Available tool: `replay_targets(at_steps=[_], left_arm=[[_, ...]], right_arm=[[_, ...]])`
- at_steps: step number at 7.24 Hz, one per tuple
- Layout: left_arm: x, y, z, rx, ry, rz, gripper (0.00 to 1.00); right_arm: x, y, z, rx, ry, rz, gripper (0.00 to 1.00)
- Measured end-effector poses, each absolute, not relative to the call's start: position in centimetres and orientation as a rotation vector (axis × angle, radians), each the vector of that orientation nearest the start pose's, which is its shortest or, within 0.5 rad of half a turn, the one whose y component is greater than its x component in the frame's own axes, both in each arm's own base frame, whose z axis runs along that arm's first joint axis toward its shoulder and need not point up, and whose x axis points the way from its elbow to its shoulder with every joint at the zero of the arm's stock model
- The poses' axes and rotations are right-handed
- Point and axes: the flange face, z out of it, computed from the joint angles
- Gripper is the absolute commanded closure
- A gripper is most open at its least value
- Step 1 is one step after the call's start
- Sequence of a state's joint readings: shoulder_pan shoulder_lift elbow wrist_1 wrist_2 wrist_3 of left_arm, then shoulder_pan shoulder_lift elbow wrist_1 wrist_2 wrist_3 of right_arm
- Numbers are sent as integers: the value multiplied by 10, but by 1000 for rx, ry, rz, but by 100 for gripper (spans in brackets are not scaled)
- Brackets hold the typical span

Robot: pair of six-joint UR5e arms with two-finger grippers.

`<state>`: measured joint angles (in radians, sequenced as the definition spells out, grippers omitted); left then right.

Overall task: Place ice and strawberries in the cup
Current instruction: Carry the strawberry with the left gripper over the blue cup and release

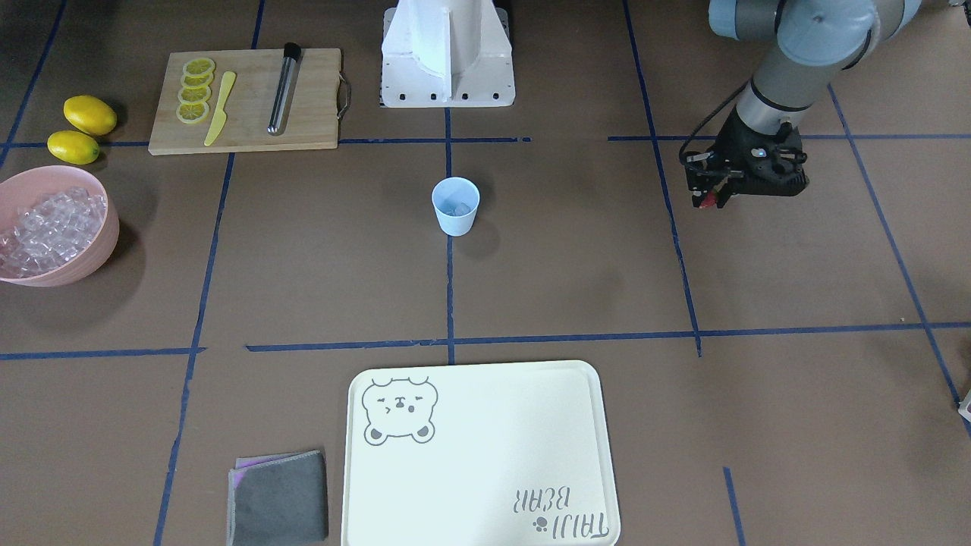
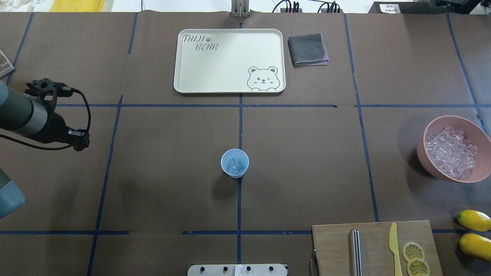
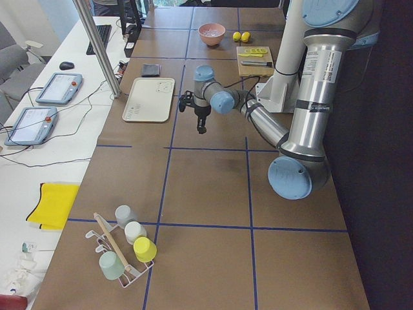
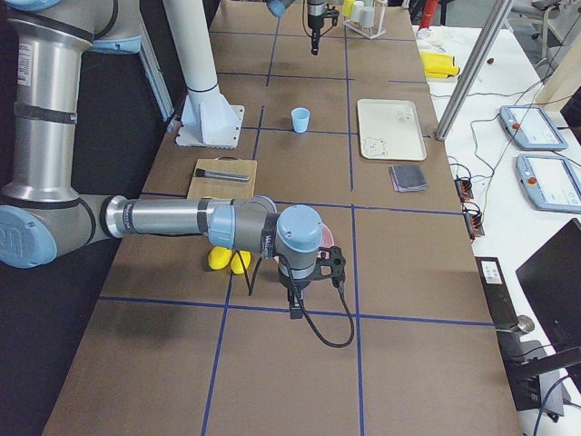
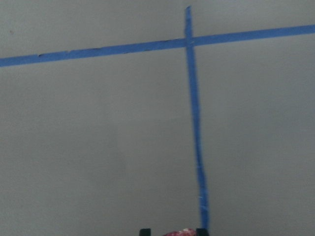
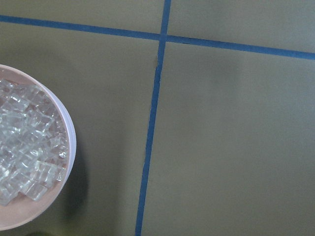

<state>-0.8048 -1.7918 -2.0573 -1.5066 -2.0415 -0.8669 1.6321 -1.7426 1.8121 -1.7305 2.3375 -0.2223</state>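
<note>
The left claw (image 1: pixel 711 199) pinches the one strawberry (image 1: pixel 708 202) above open bench (image 1: pixel 576 265), well apart from the single cup (image 1: pixel 456 220) mid-bench, which holds a few ice cubes (image 2: pixel 234 165). One bowl (image 1: pixel 95 258) holds many more. I cannot tell the right claw (image 4: pixel 295 312) opening.

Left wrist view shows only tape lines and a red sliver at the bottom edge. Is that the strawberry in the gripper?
Observer: Yes. The left gripper is shut on the strawberry, held above the table.
Operator: Where's the cup?
Observer: The cup stands upright at the table's centre, well apart from that gripper.
Operator: Ice in yet?
Observer: Yes, some ice lies in it; more fills the pink bowl.
</note>
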Motion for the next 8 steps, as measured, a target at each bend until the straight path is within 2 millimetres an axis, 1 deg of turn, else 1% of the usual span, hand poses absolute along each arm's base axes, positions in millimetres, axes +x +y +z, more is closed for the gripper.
replay_targets(at_steps=[1, 2, 4, 5, 6, 7, 8], left_arm=[[310, -442, 291, 94, 771, 52, 98], [331, -435, 253, 77, 792, 39, 98], [392, -400, 188, 48, 849, -5, 97], [421, -384, 163, 41, 867, -34, 95], [457, -372, 142, 31, 868, -65, 94], [497, -366, 124, 24, 855, -95, 92], [536, -368, 110, 19, 845, -129, 86]], right_arm=[[89, -407, 634, 24, -770, -119, 0], [89, -405, 635, 22, -769, -119, 0], [89, -402, 637, 18, -769, -119, 0], [89, -401, 638, 17, -769, -118, 0], [89, -401, 638, 16, -769, -117, 0], [89, -401, 638, 16, -769, -117, 0], [89, -401, 637, 16, -770, -116, 0]])
